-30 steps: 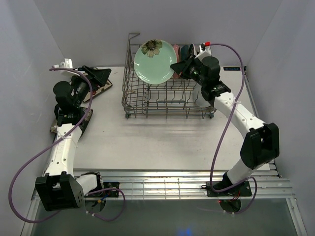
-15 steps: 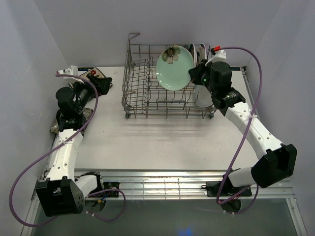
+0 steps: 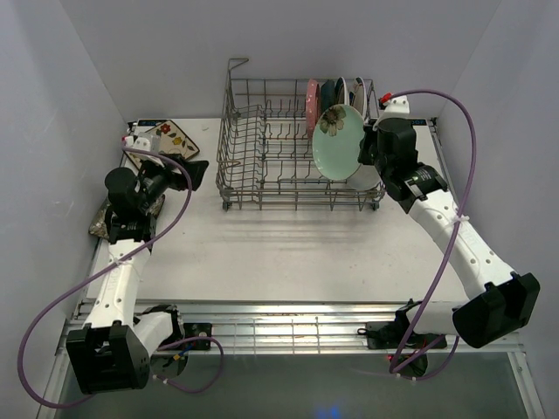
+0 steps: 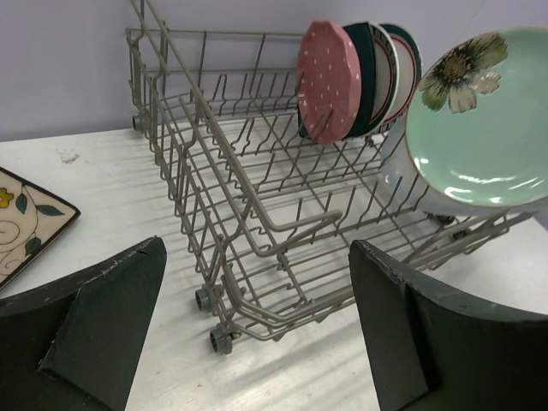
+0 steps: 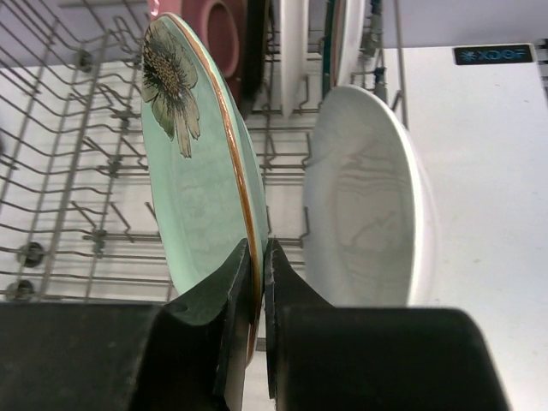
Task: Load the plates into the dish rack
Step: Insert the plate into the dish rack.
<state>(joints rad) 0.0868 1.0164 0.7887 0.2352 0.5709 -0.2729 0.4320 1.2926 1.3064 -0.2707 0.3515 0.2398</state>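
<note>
One mint plate (image 3: 336, 142) clamped in right gripper (image 5: 259, 265) at dish rack (image 3: 262, 148), left gripper (image 4: 257, 253) wide

A white table (image 3: 279, 253), hemmed by pale lavender walls (image 3: 87, 52), has a ribbed metal strip (image 3: 297, 325) along its near edge and a small dark label (image 5: 492, 54) near its far right corner.

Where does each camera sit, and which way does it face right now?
Top external: above and behind the robot, looking down across the table at the dish rack; left arm and right arm show.
Left wrist: on the left arm, facing the rack from its left; the open left gripper frames the bottom.
Right wrist: on the right arm, looking along the right gripper, shut on the mint plate's rim.
Shared: all three show the mint plate and rack.
</note>
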